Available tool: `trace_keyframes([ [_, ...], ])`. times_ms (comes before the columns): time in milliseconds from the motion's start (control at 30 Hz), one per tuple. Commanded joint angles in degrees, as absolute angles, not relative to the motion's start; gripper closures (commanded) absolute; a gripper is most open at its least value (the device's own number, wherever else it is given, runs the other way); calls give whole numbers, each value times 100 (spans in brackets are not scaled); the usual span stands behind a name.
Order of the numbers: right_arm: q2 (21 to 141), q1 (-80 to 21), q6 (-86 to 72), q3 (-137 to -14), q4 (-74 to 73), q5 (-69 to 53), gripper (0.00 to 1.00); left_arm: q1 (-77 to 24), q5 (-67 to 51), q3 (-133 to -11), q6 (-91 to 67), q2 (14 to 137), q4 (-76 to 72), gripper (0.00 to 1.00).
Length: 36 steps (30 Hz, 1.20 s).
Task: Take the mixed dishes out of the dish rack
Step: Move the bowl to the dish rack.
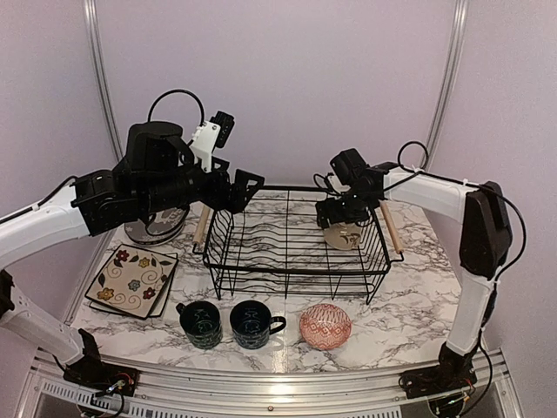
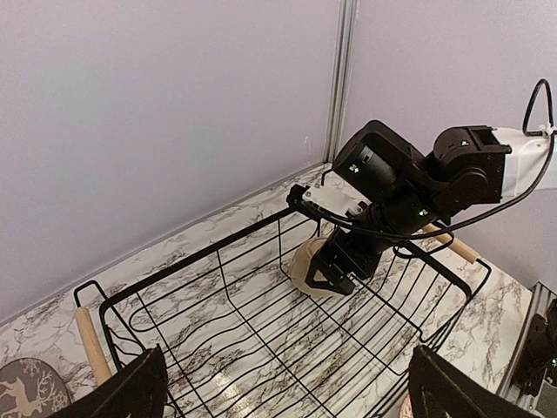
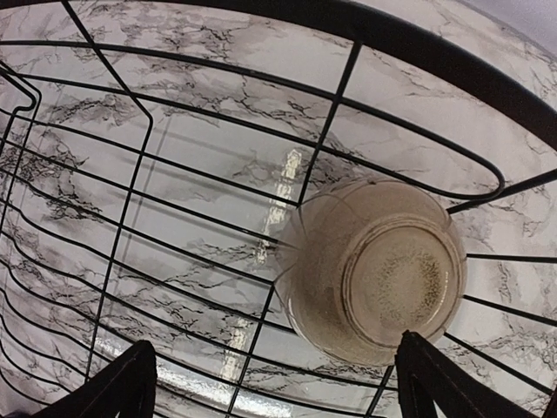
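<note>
Top external, left to right: floral plates (image 1: 132,280) and two dark mugs (image 1: 202,324) on the desk (image 1: 409,305); left gripper (image 1: 248,192) jaws spread wide, empty, over the dish rack (image 1: 296,261); right gripper (image 1: 335,213) jaws parted above the beige bowl (image 1: 345,235) at the rack's right end.

One wire dish rack (image 1: 391,228) sits at centre frame. At lower left are two dark mugs (image 1: 201,324), two stacked square floral plates (image 1: 132,279) and one round grey plate (image 1: 148,230). There are two bowls: one beige bowl (image 1: 345,235) and one red-patterned bowl (image 1: 325,326).
</note>
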<state>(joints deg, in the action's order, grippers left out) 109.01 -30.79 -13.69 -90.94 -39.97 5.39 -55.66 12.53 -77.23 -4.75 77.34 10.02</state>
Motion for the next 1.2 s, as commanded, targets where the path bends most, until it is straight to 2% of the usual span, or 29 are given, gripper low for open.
trace_keyframes([
  [0,11156,-3061,-1405,-9272,-3839,678,8,-5533,1474,-7545,-614,7595,645,1],
  [233,11295,-3045,-1285,-9273,-3587,840,12,-5269,2239,-7479,-1137,7600,842,1],
  [500,11316,-3066,-1239,-9013,-3506,711,15,-4607,1683,-7085,-1935,7406,758,1],
  [1167,10681,-3142,-1429,-8052,-3514,62,17,-3889,1694,-6970,-3037,7740,1184,1],
])
